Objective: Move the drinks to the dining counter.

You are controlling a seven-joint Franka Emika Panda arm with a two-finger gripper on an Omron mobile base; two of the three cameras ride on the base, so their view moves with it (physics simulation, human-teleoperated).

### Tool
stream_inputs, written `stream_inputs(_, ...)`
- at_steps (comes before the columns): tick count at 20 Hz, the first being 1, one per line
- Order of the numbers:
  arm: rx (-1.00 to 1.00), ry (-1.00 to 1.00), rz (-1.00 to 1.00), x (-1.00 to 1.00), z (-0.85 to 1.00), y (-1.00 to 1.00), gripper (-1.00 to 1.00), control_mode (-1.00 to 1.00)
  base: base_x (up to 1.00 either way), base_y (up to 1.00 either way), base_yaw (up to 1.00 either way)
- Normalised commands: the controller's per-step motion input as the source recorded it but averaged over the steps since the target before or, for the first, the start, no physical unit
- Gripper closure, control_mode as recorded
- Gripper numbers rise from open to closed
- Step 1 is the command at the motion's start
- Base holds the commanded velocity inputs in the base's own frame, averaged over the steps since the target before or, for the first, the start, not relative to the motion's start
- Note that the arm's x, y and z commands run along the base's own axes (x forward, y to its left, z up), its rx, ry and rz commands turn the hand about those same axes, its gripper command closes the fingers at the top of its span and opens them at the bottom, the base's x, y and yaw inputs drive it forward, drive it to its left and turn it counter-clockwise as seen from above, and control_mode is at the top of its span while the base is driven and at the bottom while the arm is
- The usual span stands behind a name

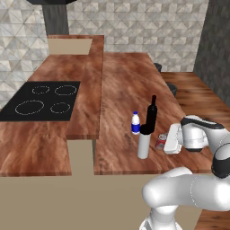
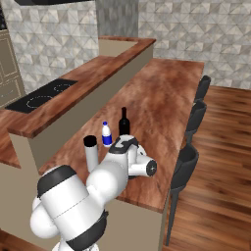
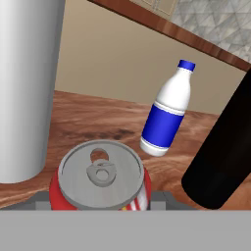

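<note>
Red can [image 3: 100, 179] sits right between the fingers [image 3: 100, 203], which pinch it at its sides as it stands on the wood-grain counter [image 1: 126, 85]. Just to one side of the fingers rises the pale-grey cylinder [image 1: 143, 142] with its black cap. Beyond the fingers stand the blue-and-white bottle [image 3: 168, 110] and the slim black bottle [image 1: 152, 113], all upright.

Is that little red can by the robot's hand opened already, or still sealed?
Opened: the hand view shows the red can with its pull tab flat and the drinking hole open. It stands upright on the counter.
</note>
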Motion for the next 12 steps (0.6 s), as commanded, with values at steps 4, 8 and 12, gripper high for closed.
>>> stream_inputs(4, 0.0, 0.0, 0.0, 0.1, -0.18, 0.0, 1.0, -1.0, 0.0, 0.0, 0.0)
stream_inputs(8, 0.0, 0.0, 0.0, 0.03, -0.21, 0.01, 1.0, -1.0, 0.0, 0.0, 0.0)
stream_inputs(12, 0.0, 0.0, 0.0, 0.0, -0.16, 0.02, 1.0, -1.0, 0.0, 0.0, 0.0)
